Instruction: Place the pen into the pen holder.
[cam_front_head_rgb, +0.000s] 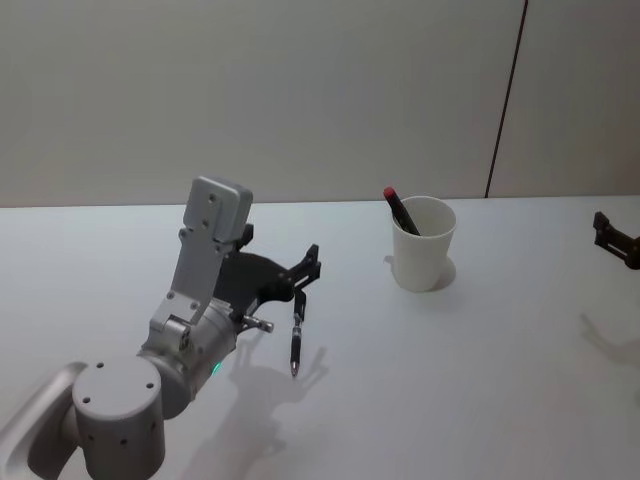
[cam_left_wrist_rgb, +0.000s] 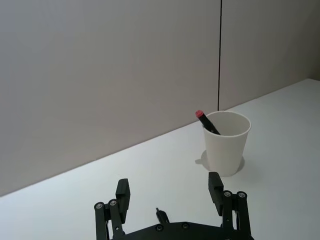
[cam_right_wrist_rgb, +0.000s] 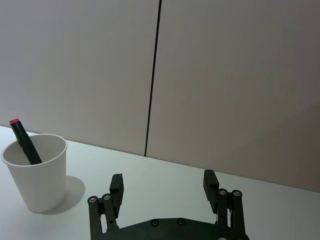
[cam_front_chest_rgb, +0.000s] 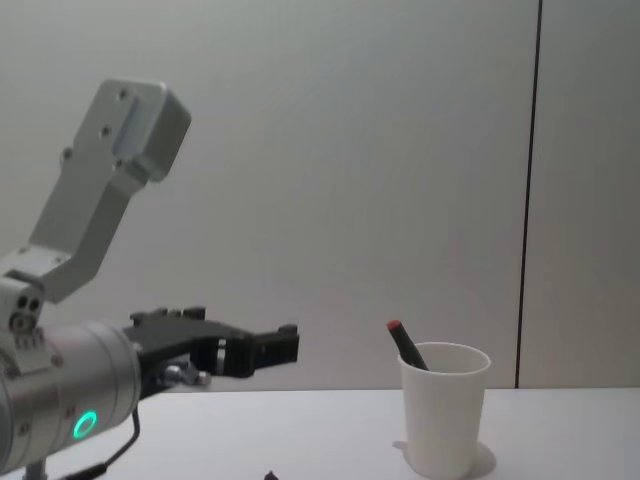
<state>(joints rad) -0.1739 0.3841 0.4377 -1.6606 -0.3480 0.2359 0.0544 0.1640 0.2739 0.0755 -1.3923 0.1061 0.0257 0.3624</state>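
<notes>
The pen holder, a white paper cup (cam_front_head_rgb: 423, 245) (cam_left_wrist_rgb: 227, 145) (cam_right_wrist_rgb: 37, 170) (cam_front_chest_rgb: 442, 410), stands upright on the table at the back right. A black pen with a red end (cam_front_head_rgb: 398, 208) (cam_left_wrist_rgb: 206, 121) (cam_right_wrist_rgb: 22, 140) (cam_front_chest_rgb: 403, 343) leans inside it. A second dark slim pen (cam_front_head_rgb: 296, 340) shows on the table just below my left gripper (cam_front_head_rgb: 308, 268) (cam_left_wrist_rgb: 169, 189) (cam_front_chest_rgb: 287, 343). That gripper is raised above the table, open and holding nothing, left of the cup. My right gripper (cam_front_head_rgb: 612, 236) (cam_right_wrist_rgb: 163, 181) hangs open at the far right.
The white table (cam_front_head_rgb: 480, 380) runs back to a plain grey wall with a dark vertical seam (cam_front_head_rgb: 508, 100). My left arm's silver links (cam_front_head_rgb: 205, 260) rise over the table's front left.
</notes>
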